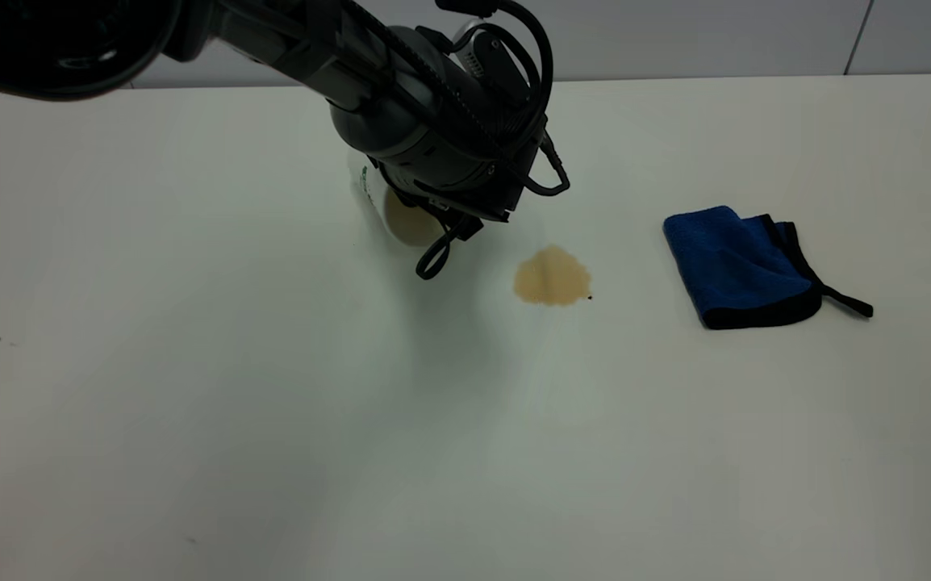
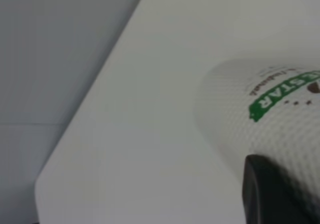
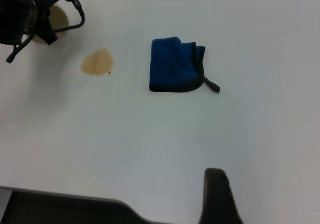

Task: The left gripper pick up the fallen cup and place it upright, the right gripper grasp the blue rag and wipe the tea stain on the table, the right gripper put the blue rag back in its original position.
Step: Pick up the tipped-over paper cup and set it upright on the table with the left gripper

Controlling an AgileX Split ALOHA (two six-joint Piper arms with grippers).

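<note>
The fallen cup (image 1: 401, 216) lies on its side on the table (image 1: 272, 420), its stained mouth facing the camera. The left gripper (image 1: 443, 216) reaches down over it, and its bulk hides most of the cup. In the left wrist view a black part of the left gripper (image 2: 278, 198) lies against the fallen cup's (image 2: 260, 114) white side by the green logo. The tea stain (image 1: 552, 277) is just right of the cup. The blue rag (image 1: 736, 266) lies folded farther right. The right gripper (image 3: 218, 198) hangs above the near table edge, apart from the blue rag (image 3: 172, 64).
A tiny black speck (image 1: 590, 297) sits at the stain's right edge. A loose black cable loop (image 1: 433, 260) hangs from the left arm close to the table. The table's rounded corner (image 2: 42, 181) shows in the left wrist view.
</note>
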